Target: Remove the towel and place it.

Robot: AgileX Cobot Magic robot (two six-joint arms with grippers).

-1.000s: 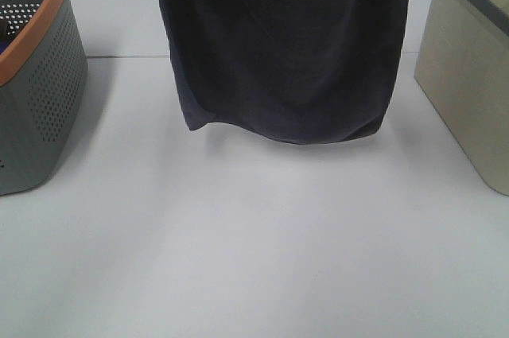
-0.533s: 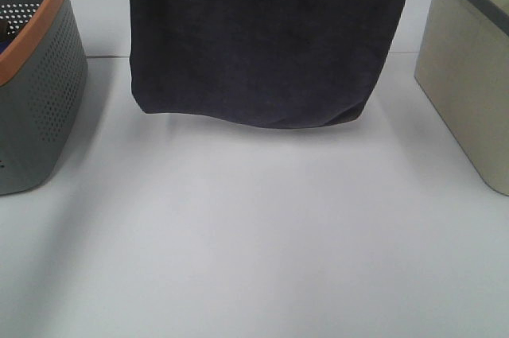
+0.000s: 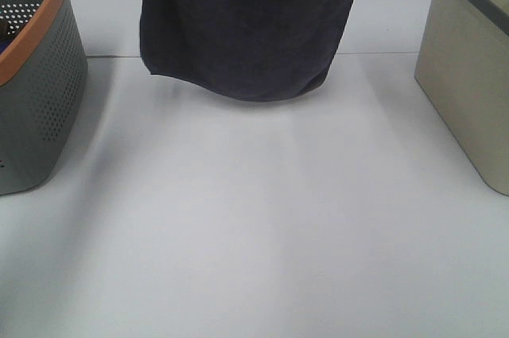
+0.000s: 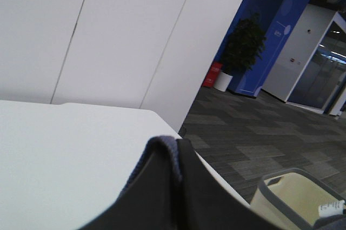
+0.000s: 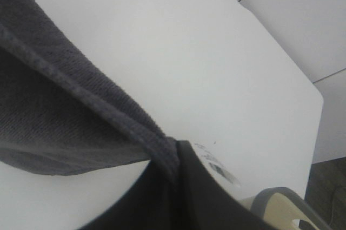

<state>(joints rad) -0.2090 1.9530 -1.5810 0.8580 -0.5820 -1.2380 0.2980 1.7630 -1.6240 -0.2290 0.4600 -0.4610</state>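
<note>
The dark charcoal towel (image 3: 246, 28) hangs down from above the top edge of the exterior view, its lower hem clear of the white table (image 3: 254, 235). Neither gripper shows in that view. In the left wrist view my left gripper (image 4: 177, 168) is shut on a hemmed edge of the towel (image 4: 162, 146). In the right wrist view my right gripper (image 5: 174, 159) is shut on another hemmed edge of the towel (image 5: 54, 111), which stretches away from it above the table. The white tag is visible.
A grey perforated basket with an orange rim (image 3: 49, 4) stands at the left edge. A beige bin with a grey rim (image 3: 469, 91) stands at the right edge; it also shows in the left wrist view (image 4: 292, 192) and the right wrist view (image 5: 281, 208).
The towel has risen: its lower hem sits higher over the table. Its hanging width has narrowed, the right side drawing in toward the left.
</note>
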